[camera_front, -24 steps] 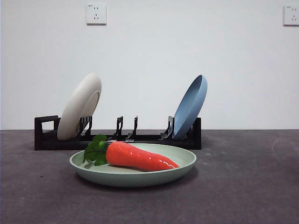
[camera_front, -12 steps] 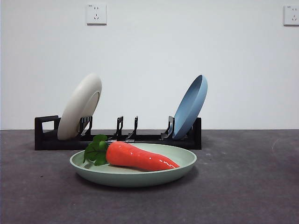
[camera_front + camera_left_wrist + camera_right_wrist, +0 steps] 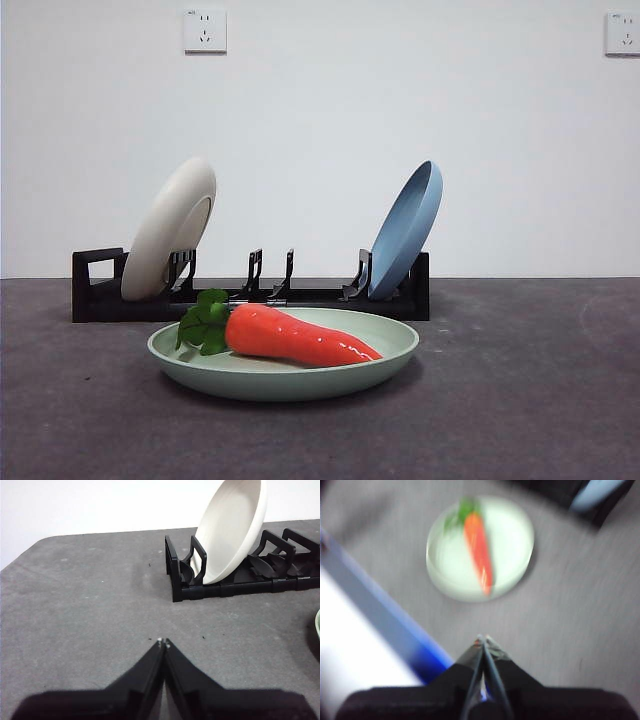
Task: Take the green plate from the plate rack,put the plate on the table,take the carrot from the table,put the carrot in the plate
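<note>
Both end effectors sit pressed together and empty: left end effector [image 3: 163, 642] near the plate rack [image 3: 250, 298], right end effector [image 3: 482, 640] above the bench [image 3: 520, 400]. Carrot [image 3: 290, 337] lies in the green plate [image 3: 285, 378], just before the rack.

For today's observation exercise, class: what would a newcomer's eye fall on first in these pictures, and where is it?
First, the glossy carrot lying in the green plate on the table, in front of the plate rack. Next, the two plates leaning in that rack: the cream-white plate near the handle end and the blue plate at the other. Both claws are shut and away from the plate, holding nothing.
</note>
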Available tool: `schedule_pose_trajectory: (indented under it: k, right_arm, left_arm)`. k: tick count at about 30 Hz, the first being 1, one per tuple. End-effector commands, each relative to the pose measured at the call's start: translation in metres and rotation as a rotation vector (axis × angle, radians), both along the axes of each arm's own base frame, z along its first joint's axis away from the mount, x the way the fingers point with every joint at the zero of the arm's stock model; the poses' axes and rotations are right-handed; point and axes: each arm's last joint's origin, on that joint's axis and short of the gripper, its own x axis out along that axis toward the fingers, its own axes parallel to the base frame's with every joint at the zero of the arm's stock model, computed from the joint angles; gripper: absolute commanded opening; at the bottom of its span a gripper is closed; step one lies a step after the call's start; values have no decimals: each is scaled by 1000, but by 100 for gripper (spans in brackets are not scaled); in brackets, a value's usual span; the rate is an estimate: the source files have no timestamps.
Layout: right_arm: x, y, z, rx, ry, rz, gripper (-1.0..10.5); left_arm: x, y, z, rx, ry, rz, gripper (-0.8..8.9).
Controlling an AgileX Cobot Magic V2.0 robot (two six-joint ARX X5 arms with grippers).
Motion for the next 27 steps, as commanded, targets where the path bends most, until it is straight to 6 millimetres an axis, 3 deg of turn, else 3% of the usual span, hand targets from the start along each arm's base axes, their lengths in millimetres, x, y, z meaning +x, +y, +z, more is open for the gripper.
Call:
schedule_pose_trajectory:
  k: [1, 7, 14, 20, 27]
  right_arm:
    - [0, -10, 0, 96, -108, -61, 1]
    - [-2, -27, -26, 179, -309, -243, 1]
    - [9, -30, -95, 290, -498, -322, 1]
    - [18, -34, -146, 338, -484, -488, 1]
    - [19, -36, -177, 314, -468, -555, 1]
  left_arm:
    - [0, 0, -4, -8, 8, 2, -3]
    - [0, 0, -4, -8, 8, 2, -3]
    - [0, 0, -4, -8, 8, 2, -3]
    - [0, 0, -4, -8, 8, 2, -3]
    - [0, 0, -4, -7, 8, 2, -3]
